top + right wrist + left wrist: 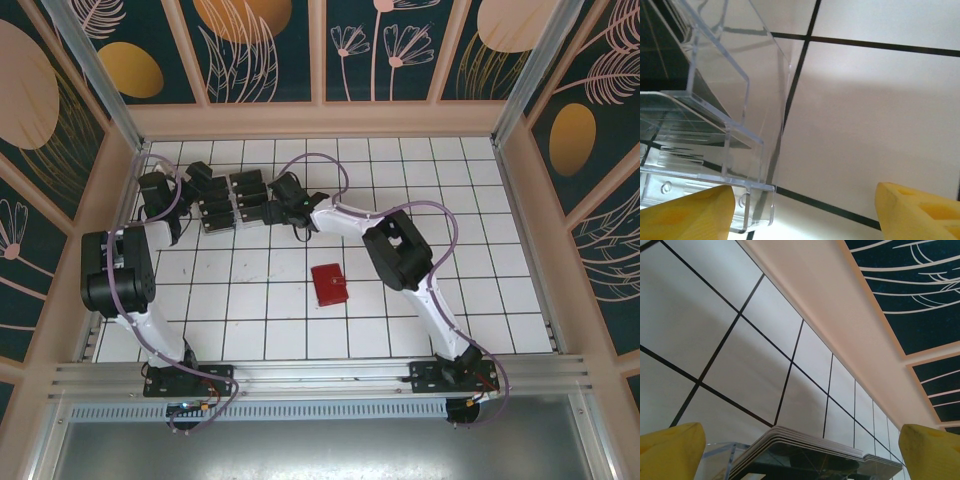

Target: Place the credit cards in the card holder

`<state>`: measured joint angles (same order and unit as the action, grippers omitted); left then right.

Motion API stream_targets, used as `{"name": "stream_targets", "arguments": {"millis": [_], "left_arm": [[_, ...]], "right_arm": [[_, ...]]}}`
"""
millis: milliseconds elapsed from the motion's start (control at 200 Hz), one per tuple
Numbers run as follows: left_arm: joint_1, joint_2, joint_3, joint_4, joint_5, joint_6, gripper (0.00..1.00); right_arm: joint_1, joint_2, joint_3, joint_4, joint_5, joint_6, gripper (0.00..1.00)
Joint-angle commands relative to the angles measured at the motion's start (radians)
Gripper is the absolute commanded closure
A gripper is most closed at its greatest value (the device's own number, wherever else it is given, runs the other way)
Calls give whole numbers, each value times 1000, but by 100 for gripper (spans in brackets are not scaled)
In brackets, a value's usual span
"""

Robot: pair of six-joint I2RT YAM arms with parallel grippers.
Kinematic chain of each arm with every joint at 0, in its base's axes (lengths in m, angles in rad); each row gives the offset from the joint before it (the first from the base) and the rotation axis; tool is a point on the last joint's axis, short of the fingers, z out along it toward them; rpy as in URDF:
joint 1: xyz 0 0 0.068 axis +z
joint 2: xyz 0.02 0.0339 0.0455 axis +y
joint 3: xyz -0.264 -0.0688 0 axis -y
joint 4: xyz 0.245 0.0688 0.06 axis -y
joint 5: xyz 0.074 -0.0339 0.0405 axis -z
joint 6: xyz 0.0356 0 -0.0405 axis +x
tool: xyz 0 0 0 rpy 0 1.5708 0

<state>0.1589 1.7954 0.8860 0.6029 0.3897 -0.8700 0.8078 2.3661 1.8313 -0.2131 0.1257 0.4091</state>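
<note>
Well, black cards in clear rack

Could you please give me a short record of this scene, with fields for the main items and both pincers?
card holder: red, lying on the tiled table near its middle, apart from both arms
clear rack: far left part of the table, between the two pincers
credit cards: stacked in the clear rack
left pincer: open wide, facing the cards, holding nothing
right pincer: open, beside the rack's corner, holding nothing
task state: no card lifted yet
</note>
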Motion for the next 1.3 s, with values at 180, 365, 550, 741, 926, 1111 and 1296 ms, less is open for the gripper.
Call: {"name": "stream_targets", "arguments": {"millis": [180,365,550,741,926,1111,1296], "left_arm": [[-48,46,14,48,43,-19,1],[-96,66,45,45,31,-27,1],[-146,88,80,46,13,-47,1],[-203,120,148,32,-10,-62,1],[-275,156,222,0,-42,-62,1],[-355,210,312,-28,-81,-74,1],[-439,298,450,-70,-109,-86,1]], "right_arm": [[-63,-66,-98,-16,66,34,27],[-88,-97,-153,2,78,45,27],[-126,-147,-237,37,82,68,27],[-167,-196,-318,71,85,86,27],[-210,-248,-412,107,87,97,27],[-255,-315,-515,140,92,102,27],[-310,-392,-633,169,98,108,27]]}}
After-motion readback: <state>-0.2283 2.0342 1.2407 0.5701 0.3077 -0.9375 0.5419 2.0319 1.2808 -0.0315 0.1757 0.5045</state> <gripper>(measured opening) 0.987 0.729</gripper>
